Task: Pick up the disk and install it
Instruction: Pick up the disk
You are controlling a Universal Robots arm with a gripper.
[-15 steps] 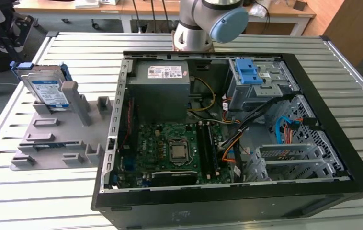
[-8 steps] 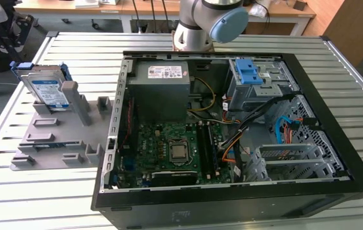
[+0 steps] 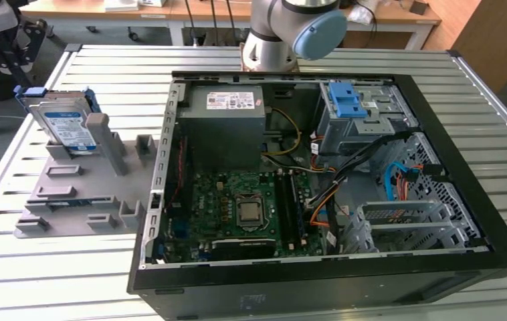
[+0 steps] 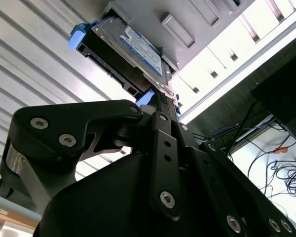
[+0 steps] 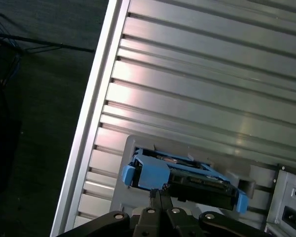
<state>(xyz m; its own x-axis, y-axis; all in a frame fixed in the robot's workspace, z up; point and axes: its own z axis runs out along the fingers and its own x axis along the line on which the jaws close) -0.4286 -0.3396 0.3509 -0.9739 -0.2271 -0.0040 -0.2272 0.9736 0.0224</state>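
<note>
Black metal fingers of your gripper stand drawn together in the first wrist view, with no gap to note between them and nothing held. Their tips lie just short of the disk, at its blue carrier frame. In the second wrist view the gripper ends close by one blue corner of the disk; contact cannot be confirmed either way.

Disk position: the exterior view shows the disk upright on edge in a slot of the grey holder, label facing out, at the exterior view's left. The holder rests flat on the slatted aluminium desk.

Further off, the open computer case lies on its side on the same desk, well apart from the disk. Its drive cage, with a blue latch, sits at the far corner.

Finding: you are at the approach stage of the pick-up. The disk is not grasped and installation is not begun.

Judgement: a grasp from here calls for the fingers to part wider than the disk's thickness and settle squarely across the frame, since a tilted pull could bind it in the slot
</note>
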